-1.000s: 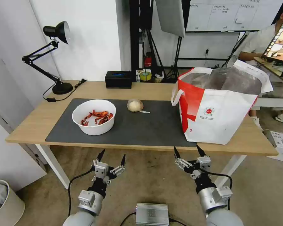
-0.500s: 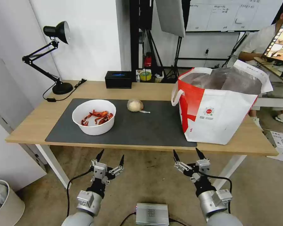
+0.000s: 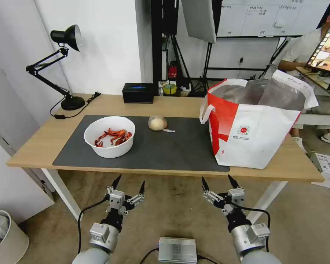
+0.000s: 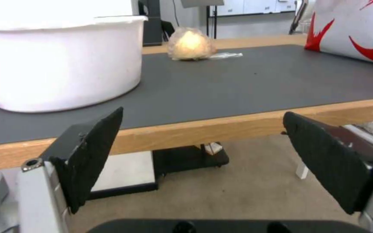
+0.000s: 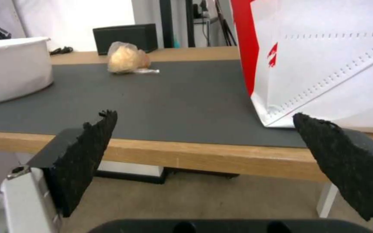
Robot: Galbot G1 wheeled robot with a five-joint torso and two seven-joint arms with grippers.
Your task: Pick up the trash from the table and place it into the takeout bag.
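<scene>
Two pcs of trash sat on the table [image 3: 165, 106] as our arms hung below its front edge. We held the left gripper [image 3: 128, 182] low in front of the white bowl [image 3: 109, 136], its black pads spread wide apart w/ nothing between them. The right gripper [image 3: 215, 180] hung low near the takeout bag [image 3: 255, 124], pads likewise wide apart and empty.

As far as we could judge, the job was only partly done. The bowl of red crayfish shells [image 3: 113, 136] sat on the dark grey mat [image 3: 172, 146], toward its left side. The tan wrapped ball [image 3: 157, 123] lay farther back near the mat's middle, well apart from the bowl, w/ a thin twist of clear film trailing toward the bag. Both were left to go in. What the bag already held, we couldn't tell; its foil-lined mouth gaped open at top.

The bowl looked rigid, round, w/ tall plain walls [image 4: 61, 61], shells piled loose in its bottom. The ball [image 4: 190, 44] looked soft, crinkly, wrapped in glossy film. The bag stood upright on the table's right end, one corner on the mat, red-and-white panel [image 5: 324, 61] facing us.

A black box [image 3: 138, 92] and desk lamp [image 3: 62, 66] stood at the back.
</scene>
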